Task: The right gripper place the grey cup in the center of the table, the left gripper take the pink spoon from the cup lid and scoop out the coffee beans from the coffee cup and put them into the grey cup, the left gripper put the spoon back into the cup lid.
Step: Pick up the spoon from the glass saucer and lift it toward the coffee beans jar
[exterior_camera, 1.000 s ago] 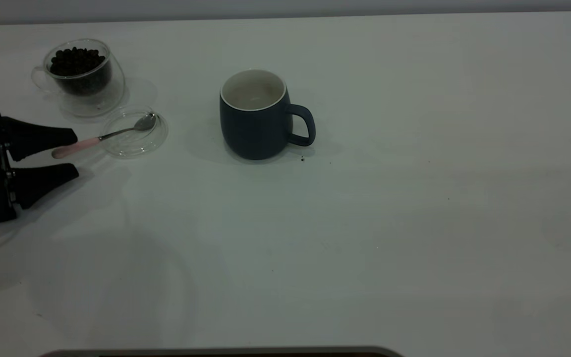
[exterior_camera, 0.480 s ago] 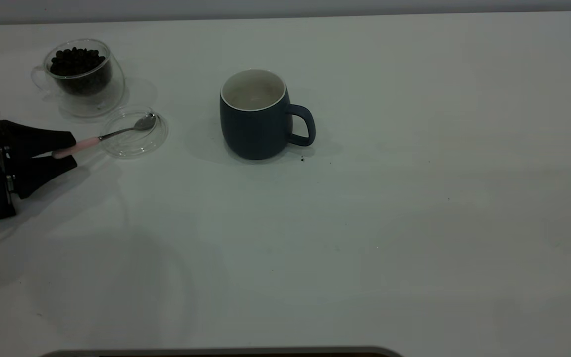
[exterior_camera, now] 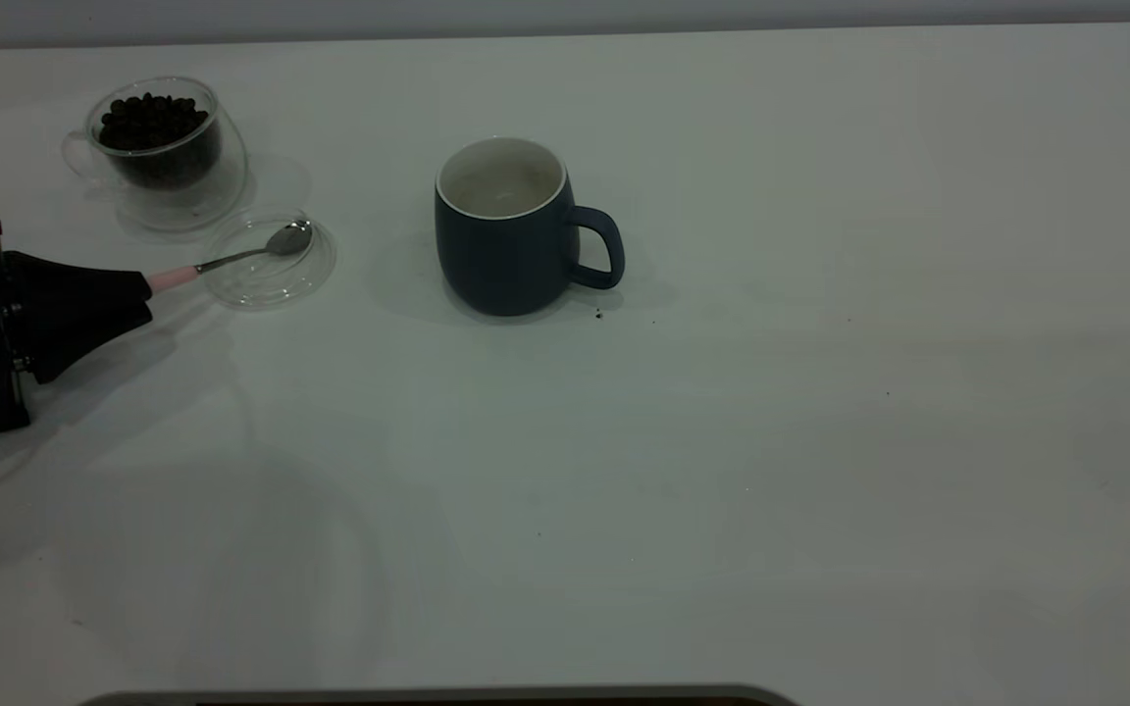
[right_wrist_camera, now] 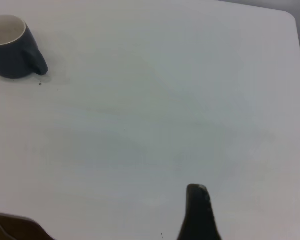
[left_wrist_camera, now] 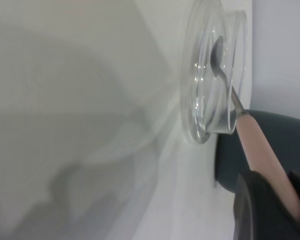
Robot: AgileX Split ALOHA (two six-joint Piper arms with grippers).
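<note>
Pinching pale pink spoon [exterior_camera: 231,261] handle: left gripper [exterior_camera: 138,294] jaws | metal bowl in clear round cup lid [exterior_camera: 271,284]

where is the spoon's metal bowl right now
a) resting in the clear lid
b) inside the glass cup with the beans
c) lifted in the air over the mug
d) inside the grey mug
a: the pink spoon lies with its metal bowl in the cup lid, while the left hand is shut on its pink handle; the coffee cup and grey cup hold no spoon.

pink spoon [exterior_camera: 231,261] bowl in cup lid [exterior_camera: 269,263], handle pinched, grey cup [exterior_camera: 511,227] upright
</note>
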